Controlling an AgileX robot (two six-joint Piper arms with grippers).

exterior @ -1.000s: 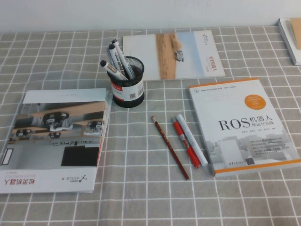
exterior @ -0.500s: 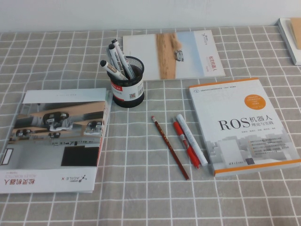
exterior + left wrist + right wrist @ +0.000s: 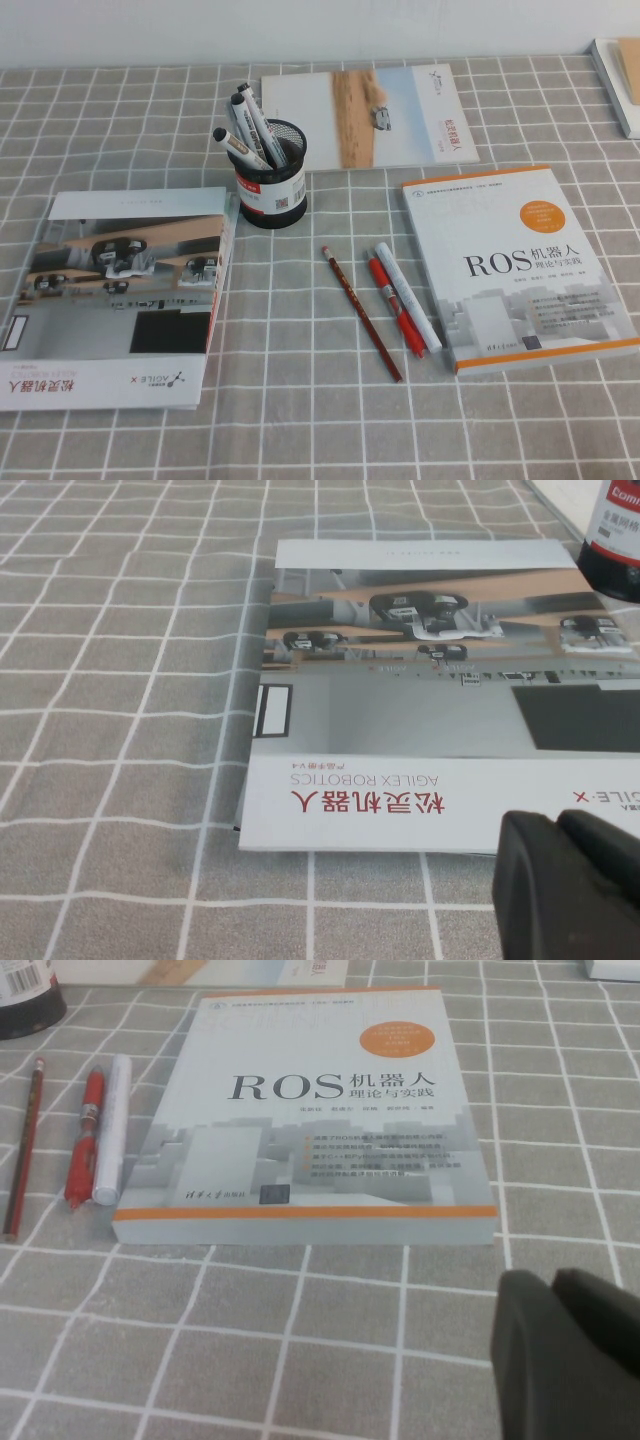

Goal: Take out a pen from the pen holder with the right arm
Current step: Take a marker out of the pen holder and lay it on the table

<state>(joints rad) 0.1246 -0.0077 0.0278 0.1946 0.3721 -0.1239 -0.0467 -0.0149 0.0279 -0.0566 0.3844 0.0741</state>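
Nothing has moved. The right gripper (image 3: 553, 1280), closed and empty, hangs near the book (image 3: 300, 1110), away from the holder (image 3: 272, 190); the left gripper (image 3: 558, 822), closed too, near the brochure (image 3: 430, 690).

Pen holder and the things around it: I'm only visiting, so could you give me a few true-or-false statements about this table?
1. The mesh pen holder holds several markers. True.
2. A red pen lies between a pencil and a white pen. True.
3. The ROS book stands on its edge. False: it lies flat.
4. The right gripper clamps a marker. False: it is shut on nothing, by the ROS book's near edge.
5. The left gripper hangs above the pen holder. False: it is shut and empty, by the AgileX brochure's near edge.
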